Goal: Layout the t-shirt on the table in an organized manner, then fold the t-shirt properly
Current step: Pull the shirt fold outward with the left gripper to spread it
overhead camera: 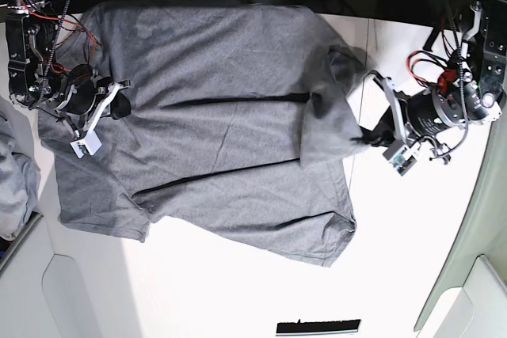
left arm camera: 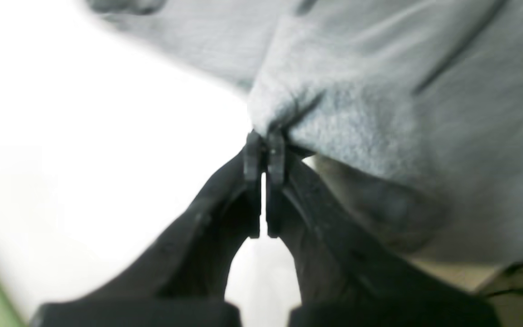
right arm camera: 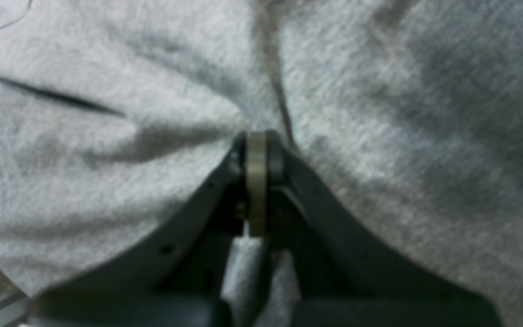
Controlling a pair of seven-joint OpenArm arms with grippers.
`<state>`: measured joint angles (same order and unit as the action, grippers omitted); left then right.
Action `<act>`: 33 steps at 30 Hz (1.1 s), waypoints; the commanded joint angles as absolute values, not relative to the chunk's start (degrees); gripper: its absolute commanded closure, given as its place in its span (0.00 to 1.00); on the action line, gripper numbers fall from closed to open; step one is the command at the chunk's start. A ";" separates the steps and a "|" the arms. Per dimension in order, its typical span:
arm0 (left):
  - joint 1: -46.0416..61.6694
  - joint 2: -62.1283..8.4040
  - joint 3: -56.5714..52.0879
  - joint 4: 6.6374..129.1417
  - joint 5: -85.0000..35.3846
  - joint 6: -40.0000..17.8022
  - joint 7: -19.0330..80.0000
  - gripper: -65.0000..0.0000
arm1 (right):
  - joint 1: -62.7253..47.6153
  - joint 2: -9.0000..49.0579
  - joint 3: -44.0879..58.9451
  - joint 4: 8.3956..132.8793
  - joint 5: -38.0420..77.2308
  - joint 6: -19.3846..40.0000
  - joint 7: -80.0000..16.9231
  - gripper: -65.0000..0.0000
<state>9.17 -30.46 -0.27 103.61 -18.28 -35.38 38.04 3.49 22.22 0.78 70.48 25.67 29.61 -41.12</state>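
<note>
Shirt (overhead camera: 214,132) lies spread across the surface (overhead camera: 238,290). I have left fingers (left arm camera: 264,147) pinched on a raised sleeve fold, right fingers (right arm camera: 257,150) clamped on cloth at the opposite side, presumably to pull it flat.

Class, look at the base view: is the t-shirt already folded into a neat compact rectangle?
No: the t-shirt lies mostly spread across the table, with only one sleeve edge lifted.
</note>
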 commanded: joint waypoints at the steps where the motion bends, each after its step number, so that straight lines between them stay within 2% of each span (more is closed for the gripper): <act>1: 8.43 -32.58 -1.52 104.49 -17.39 -35.20 37.12 1.00 | 3.42 22.87 0.78 70.22 22.92 28.73 -43.53 1.00; 4: 8.43 -36.07 -3.46 103.83 -13.02 -34.92 37.06 1.00 | 3.44 22.85 0.78 70.22 22.92 28.73 -43.51 1.00; 10: 8.43 -41.25 -4.64 102.00 -5.65 -25.34 37.08 1.00 | 3.42 22.85 0.78 70.22 22.92 28.73 -43.53 1.00; 14: 8.49 -41.43 -4.62 101.16 -5.76 -24.67 37.08 0.99 | 3.44 22.85 0.78 70.22 22.96 28.73 -43.53 1.00; 17: 8.60 -41.43 -4.62 101.16 -5.96 -24.64 37.08 0.72 | 3.44 22.85 0.78 70.22 22.96 28.73 -43.53 1.00; 19: 8.62 -41.43 -4.62 101.16 -5.93 -24.40 37.15 0.62 | 3.42 22.87 0.78 70.22 22.96 28.73 -43.53 1.00; 23: 8.58 -41.45 -4.62 101.16 -6.85 -17.98 39.16 0.61 | 3.46 22.87 0.78 70.52 23.77 28.73 -43.51 1.00; 24: 8.60 -41.45 -4.62 101.16 -8.49 -17.76 39.70 0.61 | 3.46 22.90 0.78 70.83 24.32 28.73 -43.53 0.95; 26: 8.64 -41.43 -4.62 101.16 -14.61 -18.94 41.28 0.61 | 3.44 22.87 0.78 71.99 25.34 28.73 -43.57 0.86; 27: 8.78 -41.43 -4.62 101.16 -17.98 -20.71 41.50 0.61 | 3.44 22.87 0.80 72.90 25.78 28.71 -43.81 0.84; 31: 9.13 -39.46 -4.62 101.16 -26.04 -26.48 41.41 0.61 | 3.25 22.85 2.31 78.43 27.24 28.01 -46.72 0.86; 33: 9.67 -37.82 -4.62 101.16 -28.38 -28.49 41.39 0.61 | 3.11 22.85 3.90 81.36 27.49 27.68 -49.10 0.95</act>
<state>9.98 -36.69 -4.10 100.49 -28.14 -28.47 42.09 1.83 22.04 3.29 80.34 26.92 27.81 -50.26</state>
